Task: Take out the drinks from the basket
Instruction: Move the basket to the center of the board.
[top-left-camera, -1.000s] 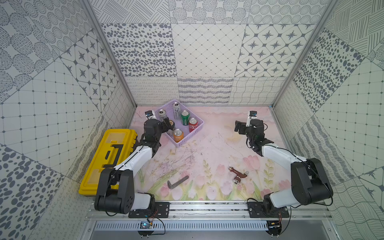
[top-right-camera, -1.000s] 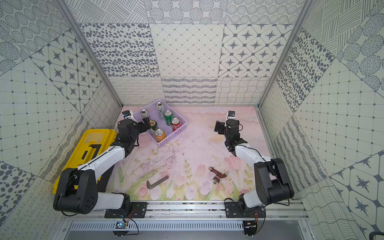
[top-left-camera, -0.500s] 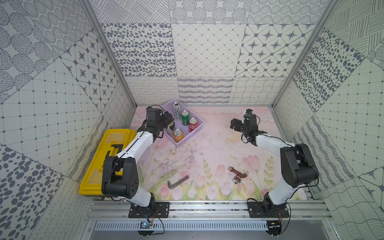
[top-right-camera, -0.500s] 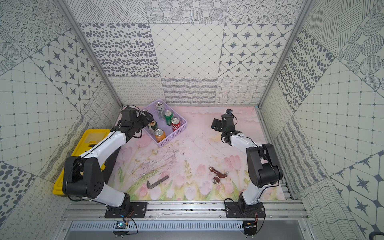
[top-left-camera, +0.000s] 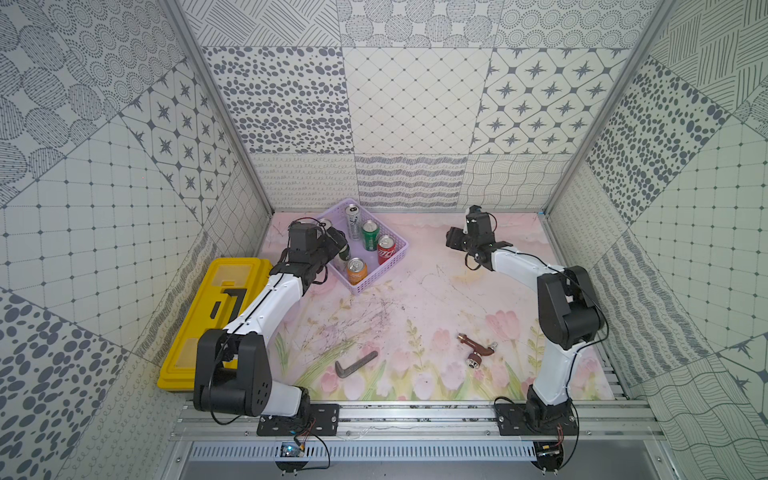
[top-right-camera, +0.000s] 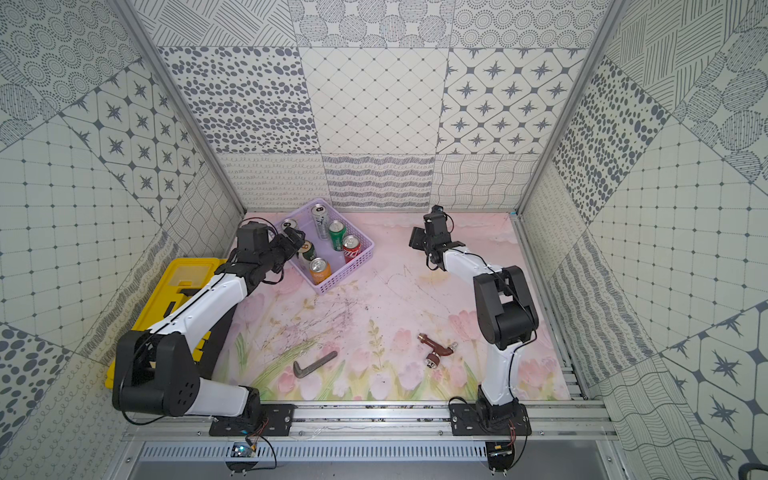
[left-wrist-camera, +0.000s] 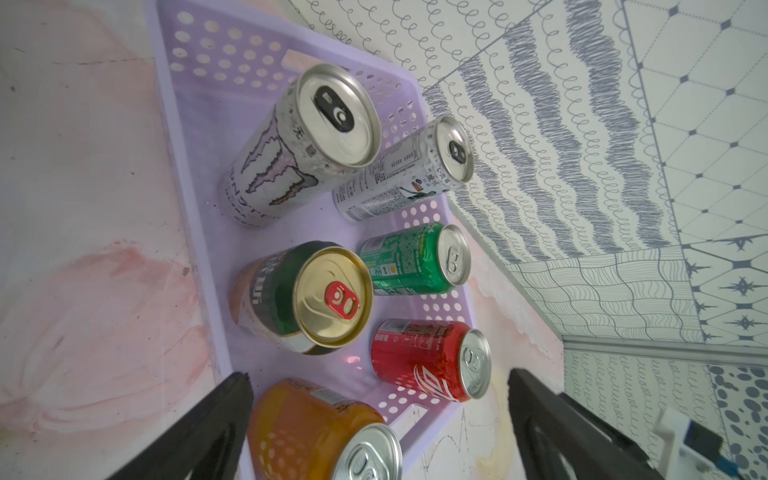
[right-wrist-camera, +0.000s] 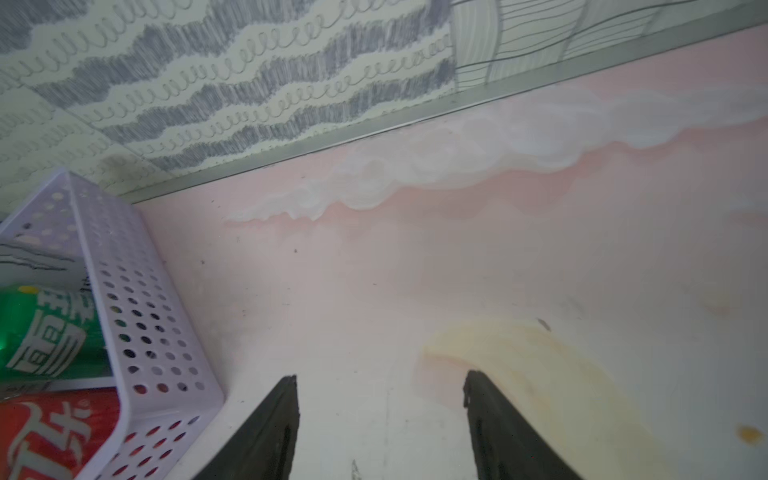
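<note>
The lavender basket (top-left-camera: 397, 253) (left-wrist-camera: 232, 54) stands at the back left and holds several upright drinks. Two tall silver-white cans (left-wrist-camera: 291, 158) (left-wrist-camera: 399, 178) are at its far end. After them come a green can (left-wrist-camera: 411, 262), a dark green can with a gold top (left-wrist-camera: 316, 299), a red can (left-wrist-camera: 428, 357) and an orange can (left-wrist-camera: 307, 428). My left gripper (top-left-camera: 338, 243) (left-wrist-camera: 377, 374) hangs open above the basket's left side, with the orange can below, between its fingers. My right gripper (top-left-camera: 453, 242) (right-wrist-camera: 380, 376) stands open over bare mat, to the right of the basket (right-wrist-camera: 145, 324).
A yellow toolbox (top-left-camera: 212, 316) lies along the left wall beside my left arm. A dark L-shaped key (top-left-camera: 355, 365) and a brown tap fitting (top-left-camera: 476, 351) lie on the flowered mat near the front. The back wall runs close behind the basket.
My left gripper has hardly moved and is still over the basket's left side. My right gripper has moved left toward the basket, and its jaws have narrowed somewhat.
</note>
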